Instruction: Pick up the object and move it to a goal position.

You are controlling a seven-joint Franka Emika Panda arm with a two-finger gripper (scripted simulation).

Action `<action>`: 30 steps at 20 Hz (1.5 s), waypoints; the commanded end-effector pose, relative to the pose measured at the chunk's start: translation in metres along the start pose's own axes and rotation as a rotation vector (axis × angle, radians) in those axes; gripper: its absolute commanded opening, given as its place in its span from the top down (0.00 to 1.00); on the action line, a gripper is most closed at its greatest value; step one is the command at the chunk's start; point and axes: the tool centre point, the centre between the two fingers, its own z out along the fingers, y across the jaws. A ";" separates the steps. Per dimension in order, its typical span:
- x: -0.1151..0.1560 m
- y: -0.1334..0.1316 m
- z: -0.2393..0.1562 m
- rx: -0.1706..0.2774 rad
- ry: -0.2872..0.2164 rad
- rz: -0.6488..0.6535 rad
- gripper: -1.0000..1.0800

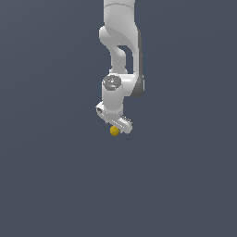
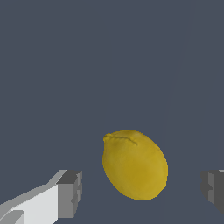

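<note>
The white arm [image 1: 119, 55] hangs straight down over a flat, plain slate-grey surface [image 1: 46, 185] that fills everything in sight, with no walls, edges or other things to be seen. At its tip the gripper [image 1: 115, 126] stands wide open and holds nothing. The small yellow lump [image 2: 134, 164] sits between the two grey fingertips [image 2: 70, 192] with a gap on each side, and from the exterior view it shows just under the gripper.
</note>
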 end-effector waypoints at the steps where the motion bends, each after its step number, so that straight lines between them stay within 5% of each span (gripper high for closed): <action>1: -0.001 0.001 0.012 -0.001 -0.001 0.002 0.04; 10: -0.001 0.000 0.036 -0.001 0.000 0.003 0.04; 11: -0.001 0.000 0.036 -0.001 0.000 0.003 1.00; 30: 0.009 -0.014 0.022 0.000 0.001 0.003 1.00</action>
